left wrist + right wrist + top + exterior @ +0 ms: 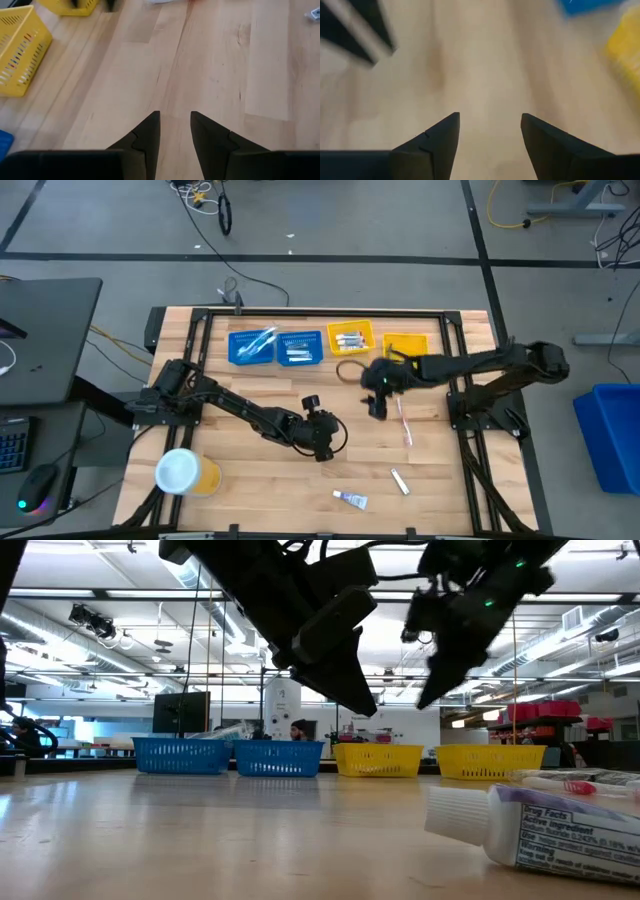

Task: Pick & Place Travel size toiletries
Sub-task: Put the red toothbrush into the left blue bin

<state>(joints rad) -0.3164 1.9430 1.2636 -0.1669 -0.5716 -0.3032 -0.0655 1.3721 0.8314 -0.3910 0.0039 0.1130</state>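
1. Right gripper (376, 406) hangs above the table mid-right, fingers apart with nothing between them in the right wrist view; bare wood under it.
2. Left gripper (322, 442) is over table centre, fingers a narrow gap apart, also empty.
3. Loose toiletries on the table: pink toothbrush (404, 420) just beside the right gripper, small silver nail clipper and toothpaste tube (351, 499) nearer the front edge.
4. Back row: two blue trays (252, 347) and two yellow trays (351, 339); three show items inside, the rightmost yellow one is partly hidden by the right arm.
5. Step, as I judge it: between picks, right arm heading for the toothbrush.
6. Next move needs the right gripper centred over the slim handle, lowered to the wood, then closed.
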